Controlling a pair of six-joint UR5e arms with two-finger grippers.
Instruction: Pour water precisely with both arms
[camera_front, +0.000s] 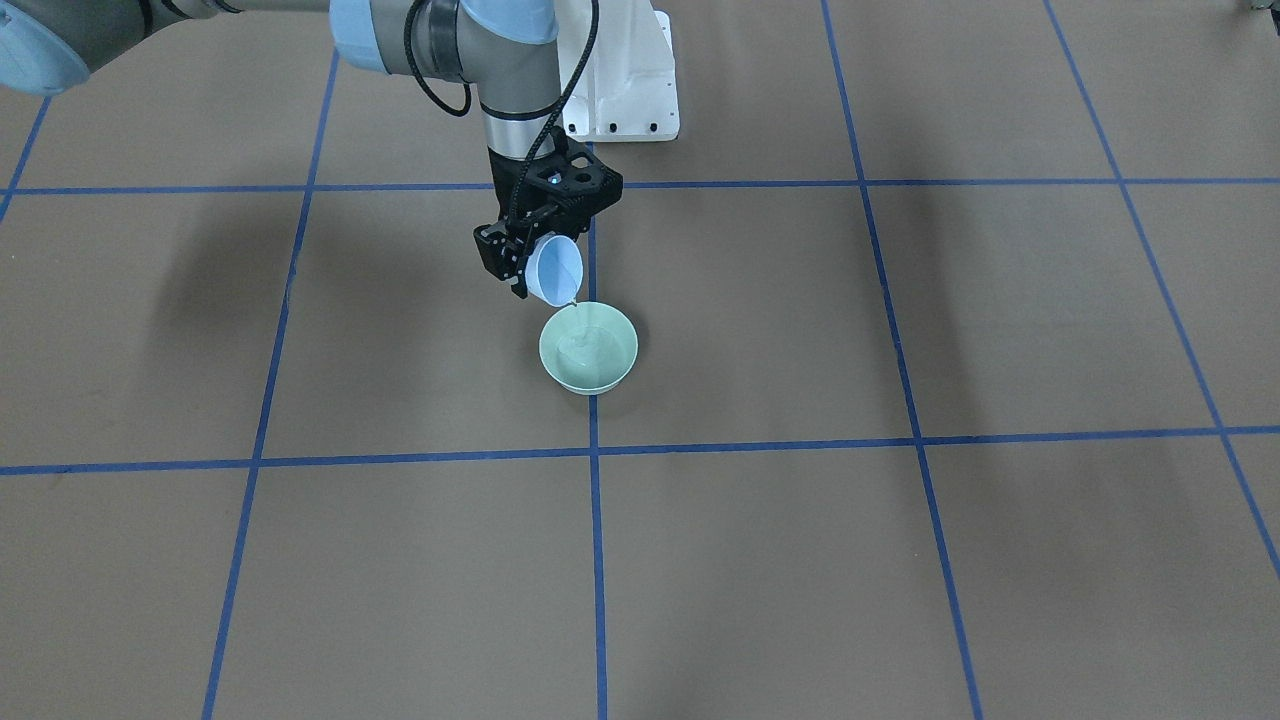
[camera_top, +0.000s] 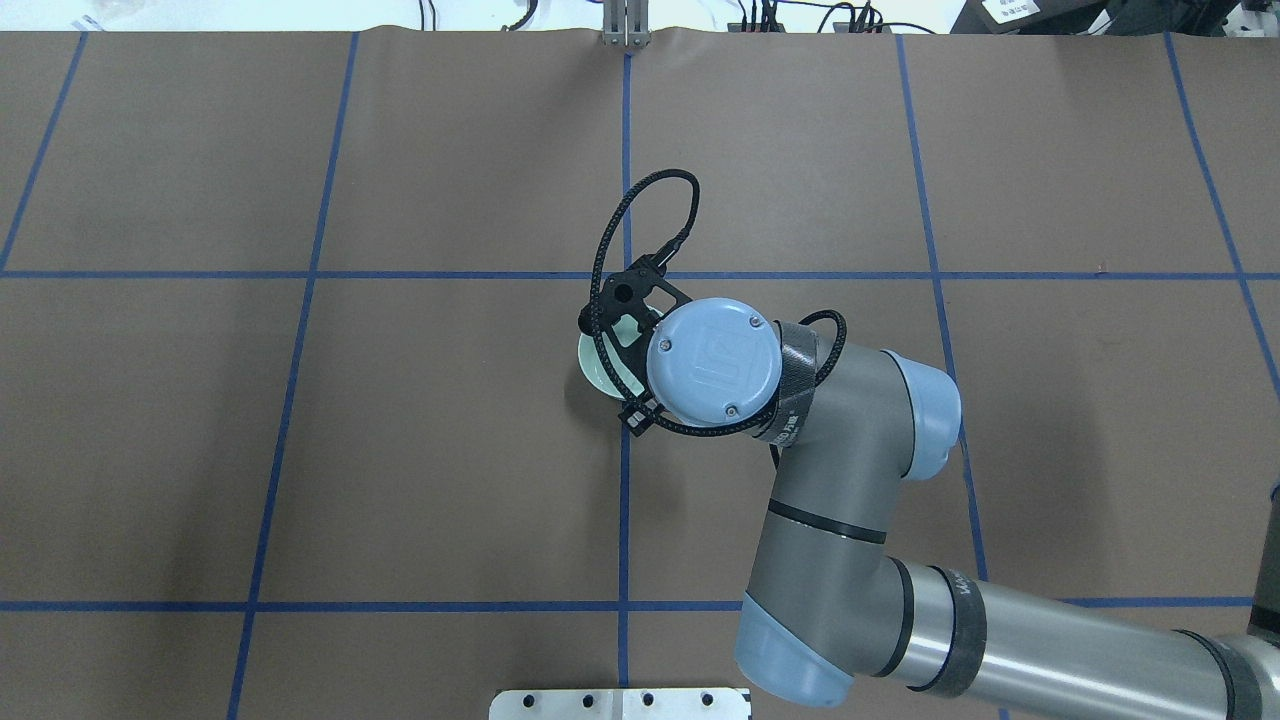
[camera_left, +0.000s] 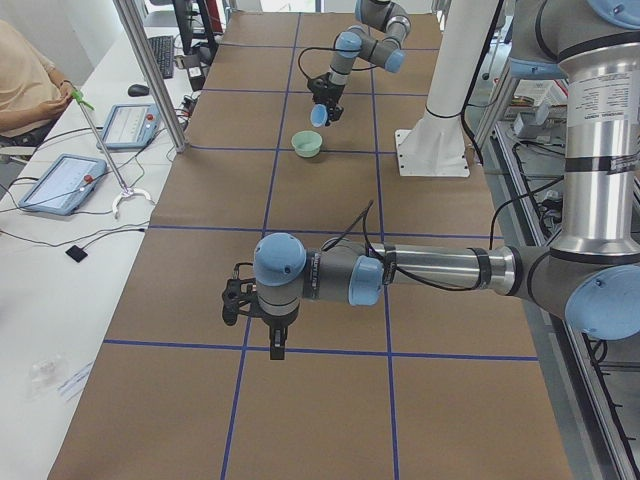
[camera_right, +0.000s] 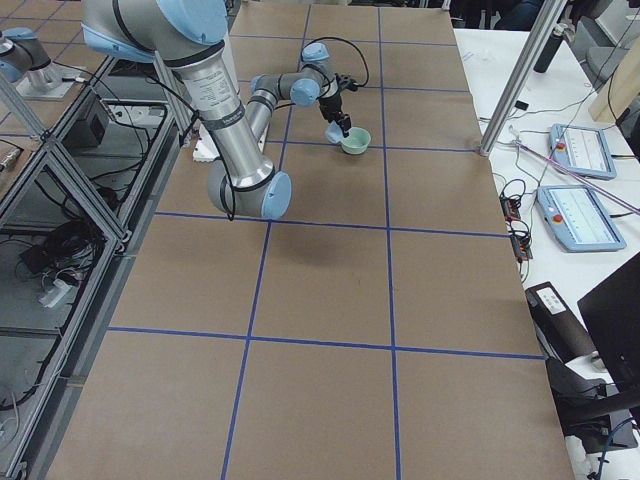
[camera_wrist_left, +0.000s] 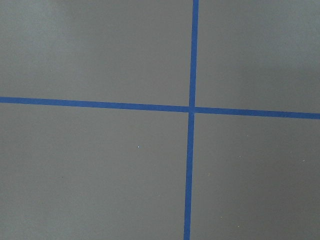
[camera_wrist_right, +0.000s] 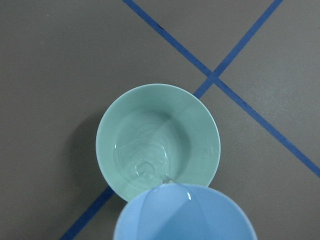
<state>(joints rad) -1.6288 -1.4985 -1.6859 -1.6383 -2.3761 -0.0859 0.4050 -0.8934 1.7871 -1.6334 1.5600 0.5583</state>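
My right gripper (camera_front: 532, 262) is shut on a light blue cup (camera_front: 557, 270), tilted with its lip over the rim of a mint green bowl (camera_front: 582, 384). A thin trickle of water (camera_front: 573, 303) runs from the cup's lip into the bowl. In the right wrist view the cup (camera_wrist_right: 185, 215) fills the bottom edge, and the water (camera_wrist_right: 142, 167) ripples in the bowl (camera_wrist_right: 200, 132). My left gripper (camera_left: 262, 322) hangs over bare table, far from the bowl. I cannot tell whether it is open or shut.
The brown table (camera_front: 900, 560) is marked in squares by blue tape lines (camera_front: 596, 560). The white arm pedestal (camera_front: 625, 85) stands behind the bowl. A person and tablets (camera_left: 60, 180) are at a side bench.
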